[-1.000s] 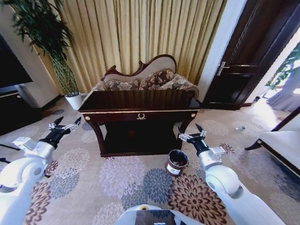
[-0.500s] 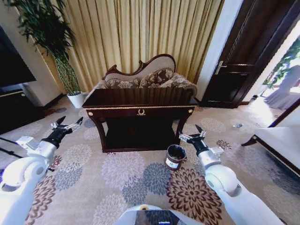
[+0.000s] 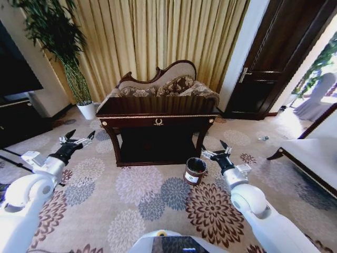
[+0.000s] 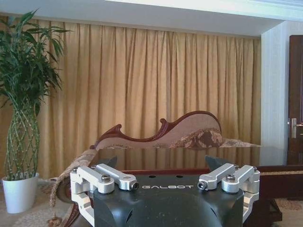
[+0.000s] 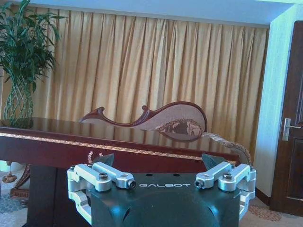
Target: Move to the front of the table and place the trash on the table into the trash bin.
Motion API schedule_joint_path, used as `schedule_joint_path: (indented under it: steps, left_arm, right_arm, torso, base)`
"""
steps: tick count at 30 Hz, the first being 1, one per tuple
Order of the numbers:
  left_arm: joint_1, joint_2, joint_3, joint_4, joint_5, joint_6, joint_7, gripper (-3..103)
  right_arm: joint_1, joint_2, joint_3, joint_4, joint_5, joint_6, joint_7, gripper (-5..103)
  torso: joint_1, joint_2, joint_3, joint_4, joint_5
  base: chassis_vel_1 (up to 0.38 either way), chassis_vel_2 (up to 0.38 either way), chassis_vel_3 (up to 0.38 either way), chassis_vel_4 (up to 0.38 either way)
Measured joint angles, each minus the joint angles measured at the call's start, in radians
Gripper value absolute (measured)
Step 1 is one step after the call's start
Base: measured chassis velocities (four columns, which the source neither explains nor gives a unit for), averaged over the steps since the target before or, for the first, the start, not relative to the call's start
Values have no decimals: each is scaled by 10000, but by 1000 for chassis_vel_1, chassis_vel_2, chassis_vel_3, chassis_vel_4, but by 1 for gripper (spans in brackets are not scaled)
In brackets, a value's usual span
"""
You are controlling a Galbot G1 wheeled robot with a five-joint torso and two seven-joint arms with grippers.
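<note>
One table [image 3: 158,122], one trash bin [image 3: 195,171], one sofa [image 3: 158,84], one potted plant [image 3: 58,47], two grippers: left gripper [image 3: 77,138], right gripper [image 3: 216,151].

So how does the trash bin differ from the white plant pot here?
The trash bin is dark brown with a white label and stands in front of the table's right end, beside the right gripper. The plant pot is plain white, holds a tall plant and sits left of the table. Both rest on the carpet.

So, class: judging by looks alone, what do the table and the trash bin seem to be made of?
The table: apparently dark polished wood, since its top mirrors the curtains, with gold-coloured trim. The trash bin: dark brown outside with a white label; plastic or metal, I cannot tell.
</note>
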Motion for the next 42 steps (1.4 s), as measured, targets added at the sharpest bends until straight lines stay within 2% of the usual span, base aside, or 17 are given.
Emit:
schedule_joint_path:
  steps: [36,42]
  left_arm:
    - [40,-17,-18,51,6,-77,238,100]
    - [22,-31,7,70,5,-81,239,100]
  right_arm:
    - [-227,168,139,143,-122,2,44,100]
    - [-115,203,56,-78,-425,173,252,100]
  torso:
    - [0,1,-1,-2,0]
    - [-2,3,-2,2,0]
  base:
    - [131,-127,-138,131]
    - [119,-133,-108,141]
